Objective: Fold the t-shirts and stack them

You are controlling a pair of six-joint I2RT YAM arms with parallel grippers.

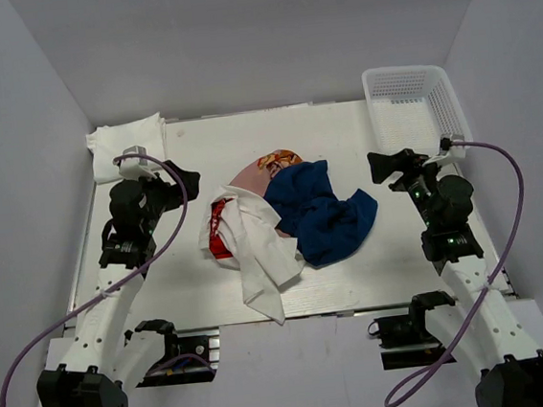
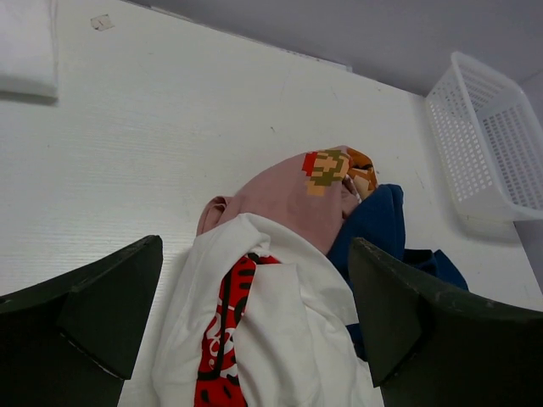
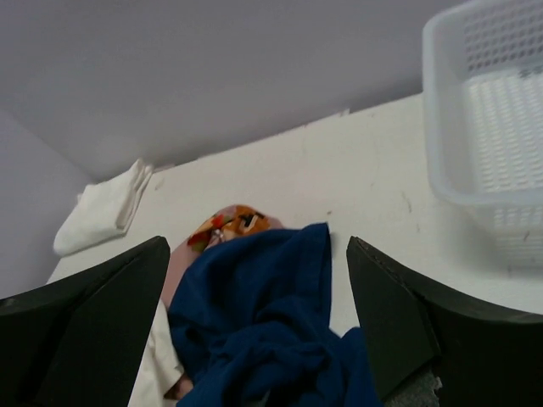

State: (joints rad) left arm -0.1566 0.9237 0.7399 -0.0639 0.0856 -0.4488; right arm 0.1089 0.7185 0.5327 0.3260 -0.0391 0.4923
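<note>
- Hovering over the table [image 1: 341, 129], my left gripper [image 1: 184, 178] and right gripper [image 1: 381, 166] both stand spread wide, grasping nothing.
- Mid-frame between them, the white printed shirt [image 1: 253, 244], navy shirt [image 1: 321, 213] and pink shirt [image 1: 252, 174] lie tangled in one heap; folded white shirts [image 1: 126, 140] sit upper left.
- Pinching one layer could drag overlapped neighbours along, or catch two shirts together.
- The white printed shirt's tail reaches the lower table edge; a tug could slide it off.

A robotics lab test cell: a white tabletop [image 1: 342, 139] boxed in by plain grey walls [image 1: 265, 31], two bolted arms
</note>
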